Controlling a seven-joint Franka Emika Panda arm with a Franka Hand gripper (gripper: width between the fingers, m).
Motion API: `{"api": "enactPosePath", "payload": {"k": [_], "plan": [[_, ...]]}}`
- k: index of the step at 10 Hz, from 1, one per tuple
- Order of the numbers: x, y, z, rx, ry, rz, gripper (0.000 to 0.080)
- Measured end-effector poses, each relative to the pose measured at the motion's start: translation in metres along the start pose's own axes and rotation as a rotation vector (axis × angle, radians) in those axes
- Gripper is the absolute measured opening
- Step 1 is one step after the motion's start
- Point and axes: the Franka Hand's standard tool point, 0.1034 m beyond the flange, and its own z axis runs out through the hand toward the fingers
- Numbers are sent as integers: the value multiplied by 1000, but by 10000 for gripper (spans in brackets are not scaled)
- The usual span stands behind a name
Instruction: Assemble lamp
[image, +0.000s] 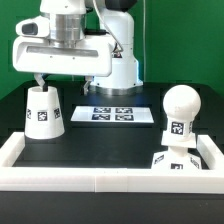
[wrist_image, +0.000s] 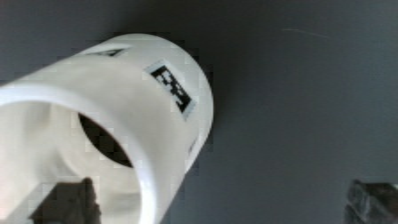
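Note:
The white cone shade (image: 44, 112) stands upright on the black table at the exterior view's left, with a tag on its side. It fills much of the wrist view (wrist_image: 134, 110), its open top towards the camera. My gripper (image: 63, 84) hovers just above the shade and is open and empty. In the wrist view the gripper (wrist_image: 222, 205) straddles the shade's rim: one fingertip (wrist_image: 68, 200) lies over the opening, the other (wrist_image: 377, 200) over bare table. The ball-topped bulb (image: 180, 108) stands upright on the base (image: 178, 161) at the exterior view's right.
The marker board (image: 118, 114) lies flat at the middle back of the table. A white raised wall (image: 100, 180) runs along the front and both sides. The arm's white body (image: 120, 55) stands behind the marker board.

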Motion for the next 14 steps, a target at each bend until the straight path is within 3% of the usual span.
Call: {"api": "enactPosePath", "payload": {"k": [3,4,5,7,8,9,10,11,14], "plan": [[-2,1,7,-4,-13,-2,698],[-3,1,8,-4,-16,-2,572],[-3,1,8,-5,-17,-2,572],[-3,1,9,-5,-18,-2,279],[-3,1,9,-5,-19,-3,279],[-2,1,8,-5,-17,-3,98],[-2,1,8,-5,-16,-3,98],[-2,1,8,-5,-16,-3,44],[-2,1,8,-5,-16,-3,44]]}}
